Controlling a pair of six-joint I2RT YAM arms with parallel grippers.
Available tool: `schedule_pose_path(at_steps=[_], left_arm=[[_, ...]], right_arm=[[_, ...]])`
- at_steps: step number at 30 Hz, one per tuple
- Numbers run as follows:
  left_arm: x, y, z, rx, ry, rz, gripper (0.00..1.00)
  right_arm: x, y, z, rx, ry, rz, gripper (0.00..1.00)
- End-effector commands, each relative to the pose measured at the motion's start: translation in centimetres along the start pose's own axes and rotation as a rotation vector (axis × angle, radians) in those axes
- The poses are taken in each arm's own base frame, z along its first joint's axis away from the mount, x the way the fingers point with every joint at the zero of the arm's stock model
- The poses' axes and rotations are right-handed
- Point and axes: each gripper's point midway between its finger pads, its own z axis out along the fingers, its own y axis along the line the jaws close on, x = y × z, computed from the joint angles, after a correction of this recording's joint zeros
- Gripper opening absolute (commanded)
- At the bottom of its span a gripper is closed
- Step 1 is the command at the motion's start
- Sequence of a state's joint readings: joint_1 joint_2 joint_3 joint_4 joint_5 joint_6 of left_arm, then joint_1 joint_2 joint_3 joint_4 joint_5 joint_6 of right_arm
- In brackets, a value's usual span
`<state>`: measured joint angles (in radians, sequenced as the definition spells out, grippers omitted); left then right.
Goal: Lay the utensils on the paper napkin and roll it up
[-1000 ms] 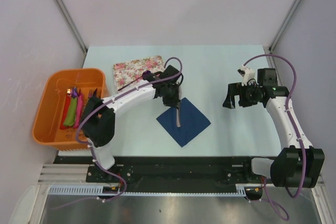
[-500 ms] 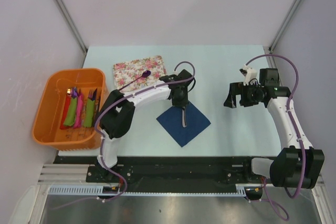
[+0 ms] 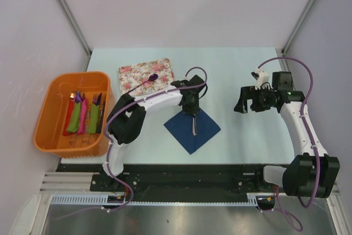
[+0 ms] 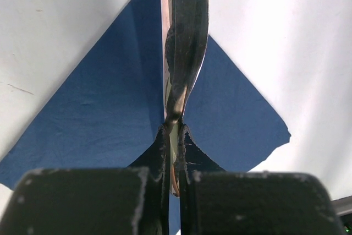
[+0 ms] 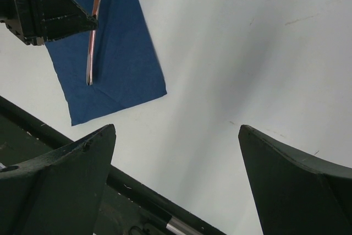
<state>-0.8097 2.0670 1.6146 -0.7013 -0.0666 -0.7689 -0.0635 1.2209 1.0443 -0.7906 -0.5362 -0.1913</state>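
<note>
The dark navy paper napkin [image 3: 192,128] lies as a diamond on the table centre. My left gripper [image 3: 191,109] is above its far corner, shut on a grey-silver utensil [image 3: 193,123] that hangs over the napkin; in the left wrist view the utensil [image 4: 184,53] runs away from the closed fingers [image 4: 190,152] over the napkin [image 4: 99,114]. A purple-handled utensil [image 3: 147,81] lies on the floral tray [image 3: 140,73]. My right gripper [image 3: 240,106] is open and empty, right of the napkin; its wrist view shows the napkin [image 5: 118,67] and the utensil [image 5: 92,48].
An orange basket [image 3: 55,89] at the left holds red, pink and green rolled napkins with cutlery [image 3: 82,115]. The floral tray sits at the back, left of centre. The black rail runs along the table's near edge [image 3: 192,170].
My left gripper has carried the grey-silver utensil to the right and slightly nearer, so it now hangs over the napkin's middle. The right arm has barely moved.
</note>
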Motion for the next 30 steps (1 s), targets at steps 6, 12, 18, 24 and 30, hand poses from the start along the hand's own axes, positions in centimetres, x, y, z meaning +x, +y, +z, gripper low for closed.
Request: schedule_pose_path(at_steps=[6,12,18,24,30], left_arm=[[-0.7,-1.7,-0.1,0.040,-0.009,-0.033,0.00],[-0.6,-1.8,0.6,0.034,0.003,-0.030,0.00],[-0.3,-1.6,1.3,0.021,0.018,-0.032,0.00],[0.1,-1.1,2.0,-0.001,0.031,-0.028,0.00],[0.3,-0.6,2.6,-0.014,0.042,-0.039,0.08]], right_arm=[[-1.0,0.4,-0.6,-0.012,-0.050,-0.010,1.00],[-1.0,0.3,-0.6,-0.013,-0.053,-0.008,1.00],[-0.7,0.2,-0.5,-0.011,-0.047,-0.004,1.00],[-0.8,0.2,-0.6,-0.012,-0.050,-0.002,1.00],[-0.9,0.1,-0.7,-0.011,-0.055,-0.001,1.00]])
